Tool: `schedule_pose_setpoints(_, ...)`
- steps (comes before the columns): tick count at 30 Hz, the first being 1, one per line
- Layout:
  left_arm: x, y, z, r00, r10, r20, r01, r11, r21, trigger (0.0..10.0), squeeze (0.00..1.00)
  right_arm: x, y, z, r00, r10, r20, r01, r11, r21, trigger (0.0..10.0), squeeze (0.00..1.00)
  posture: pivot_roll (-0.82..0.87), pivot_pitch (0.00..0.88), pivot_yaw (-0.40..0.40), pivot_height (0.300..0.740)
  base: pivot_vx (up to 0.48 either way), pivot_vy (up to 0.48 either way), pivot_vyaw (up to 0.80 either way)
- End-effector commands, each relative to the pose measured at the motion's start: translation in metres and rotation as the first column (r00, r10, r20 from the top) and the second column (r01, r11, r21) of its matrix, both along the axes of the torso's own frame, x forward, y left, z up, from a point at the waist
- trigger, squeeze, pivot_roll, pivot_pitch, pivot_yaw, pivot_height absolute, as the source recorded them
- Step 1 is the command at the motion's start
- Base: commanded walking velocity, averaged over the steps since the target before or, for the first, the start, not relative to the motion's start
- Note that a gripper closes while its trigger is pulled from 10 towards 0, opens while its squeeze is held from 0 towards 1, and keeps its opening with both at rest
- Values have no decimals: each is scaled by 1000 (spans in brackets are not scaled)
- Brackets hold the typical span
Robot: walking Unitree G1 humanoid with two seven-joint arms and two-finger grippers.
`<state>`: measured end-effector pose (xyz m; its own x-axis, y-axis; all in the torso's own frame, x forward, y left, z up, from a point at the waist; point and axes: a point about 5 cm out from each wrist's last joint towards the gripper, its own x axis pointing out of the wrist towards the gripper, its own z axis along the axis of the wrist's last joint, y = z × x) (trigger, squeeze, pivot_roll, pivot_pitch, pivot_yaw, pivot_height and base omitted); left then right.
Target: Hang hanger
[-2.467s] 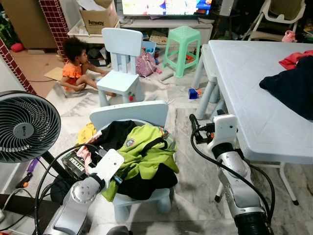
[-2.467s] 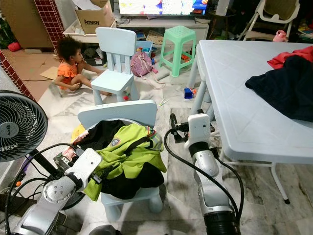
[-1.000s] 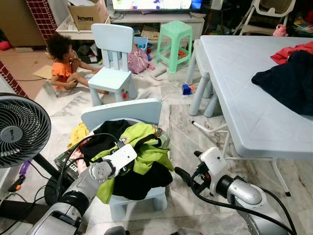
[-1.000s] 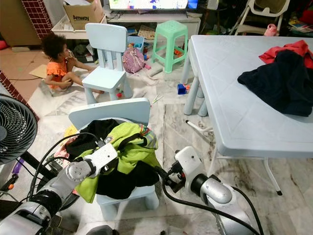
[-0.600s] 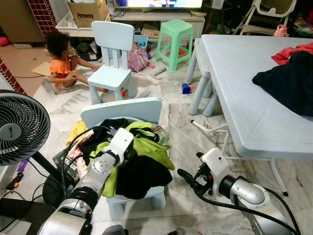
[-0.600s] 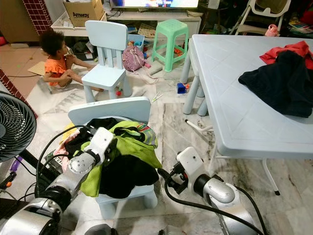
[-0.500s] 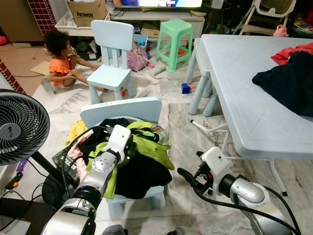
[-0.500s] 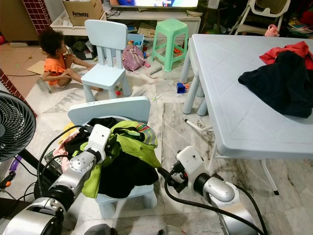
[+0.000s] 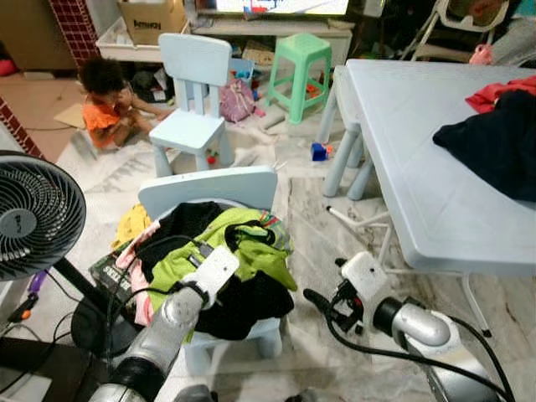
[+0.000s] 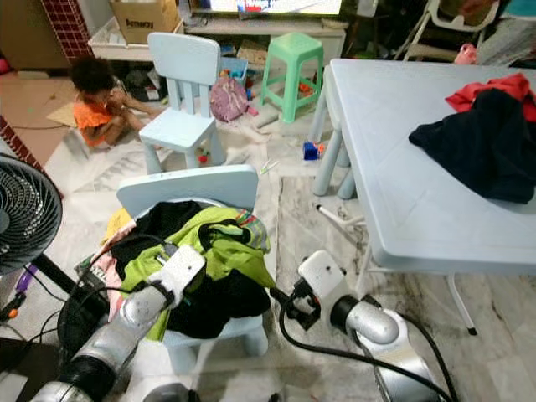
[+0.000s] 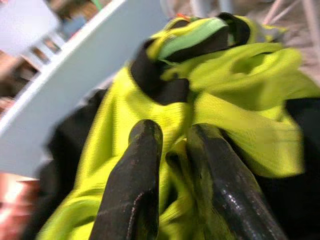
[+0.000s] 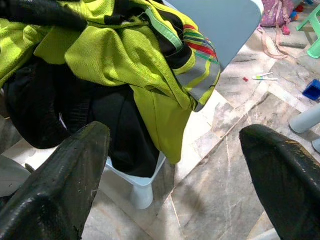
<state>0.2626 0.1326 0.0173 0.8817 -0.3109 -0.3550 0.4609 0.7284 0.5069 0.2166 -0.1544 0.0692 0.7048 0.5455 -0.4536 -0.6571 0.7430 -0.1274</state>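
Left gripper [image 11: 172, 150], fingers nearly closed, pinches the yellow-green garment [image 9: 243, 251] heaped on the near chair [image 9: 209, 188]. Right gripper [image 12: 175, 165] spread wide, empty, low right of the chair.

- Both eye views look forward and steeply down from the head, sharing the small blue chair [image 9: 219, 191] heaped with clothes and the table [image 10: 394, 159].
- The left wrist view sits very close above the lime-green garment [image 11: 210, 75].
- The right wrist view looks from low beside the chair, across the marble floor [image 12: 220, 145].
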Motion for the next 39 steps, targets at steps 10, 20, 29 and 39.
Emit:
schedule_pose_setpoints(10,13,14,19,989,5,149,-24,992,125,10000,1000,-3,4,-1,999,32,-4,-32,999,-17,10000,0,-73,37,-57,740,0,0,0)
schedule_pose_setpoints(20,26,16,11,996,-85,30,79,985,156,10000,1000,-7,4,0,999,32,-5,-32,999,-20,10000,0,-95,47,-46,740,0,0,0)
schedule_pose_setpoints(29,29,12,2,991,-122,-51,129,981,147,10000,0,-12,1,-2,999,33,-18,-33,999,-29,10000,0,-111,45,-38,740,0,0,0)
schedule_pose_setpoints(39,38,2,-1,983,-155,-96,164,981,105,0,0,-13,0,-2,999,40,-22,-41,998,-37,10000,0,-124,43,-43,740,0,0,0)
